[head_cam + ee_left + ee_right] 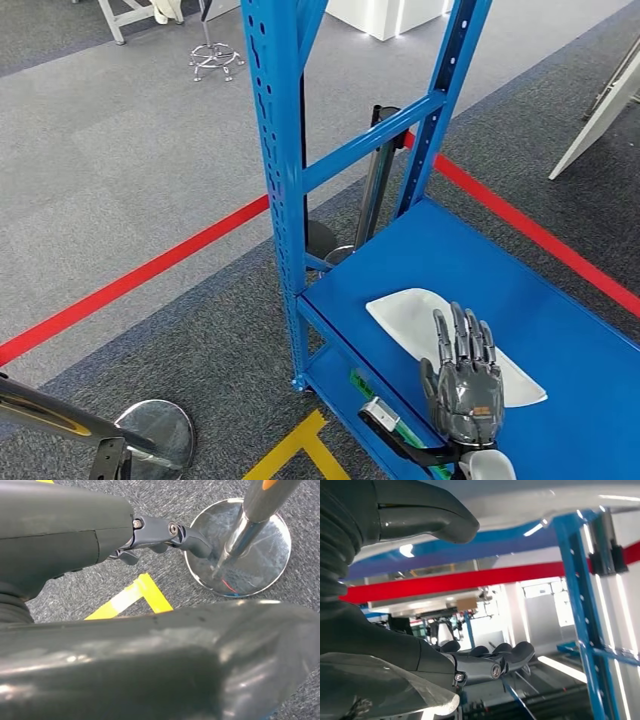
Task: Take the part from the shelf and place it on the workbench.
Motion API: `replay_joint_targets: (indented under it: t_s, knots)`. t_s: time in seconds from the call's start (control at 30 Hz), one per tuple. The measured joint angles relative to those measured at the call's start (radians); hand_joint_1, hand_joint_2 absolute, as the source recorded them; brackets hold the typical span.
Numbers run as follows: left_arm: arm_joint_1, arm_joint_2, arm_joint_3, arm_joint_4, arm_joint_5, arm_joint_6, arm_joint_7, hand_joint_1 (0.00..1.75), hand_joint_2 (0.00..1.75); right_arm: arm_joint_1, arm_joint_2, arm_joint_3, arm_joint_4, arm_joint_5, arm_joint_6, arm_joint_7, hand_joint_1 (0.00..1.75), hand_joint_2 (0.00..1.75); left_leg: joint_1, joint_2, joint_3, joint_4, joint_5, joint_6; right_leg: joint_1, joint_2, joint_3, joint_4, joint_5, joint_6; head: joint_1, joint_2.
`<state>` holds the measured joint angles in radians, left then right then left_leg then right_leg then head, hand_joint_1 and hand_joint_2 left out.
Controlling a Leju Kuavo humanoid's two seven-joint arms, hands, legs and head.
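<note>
Part (423,318), white and flat, lies on the blue shelf (528,300) board. My right hand (464,385) hovers at its near edge, fingers straight and apart, gripping nothing. My left hand (166,532) hangs over carpet, fingers loosely extended, empty.

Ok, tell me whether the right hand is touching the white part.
Cannot tell. In the head view the right hand overlaps the white part on the blue shelf, hiding any contact.
</note>
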<state>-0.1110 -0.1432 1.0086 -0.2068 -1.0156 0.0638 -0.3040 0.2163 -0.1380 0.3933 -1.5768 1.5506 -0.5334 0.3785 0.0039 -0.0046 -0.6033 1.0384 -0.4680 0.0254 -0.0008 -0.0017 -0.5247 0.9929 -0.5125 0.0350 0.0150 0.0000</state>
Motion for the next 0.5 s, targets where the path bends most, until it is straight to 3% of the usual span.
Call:
replay_joint_targets:
  t_s: [0.5]
  knots:
    - [-0.001,-0.002,0.000,0.000,-0.011,-0.002,0.006,0.00,0.00,-0.014,0.026,-0.061,0.098,-0.189,0.093,-0.070,0.00,1.75,0.000,0.000,0.000,0.000,0.000,0.000,0.000,0.000,0.002,0.000,0.000,0.000,0.000,0.000]
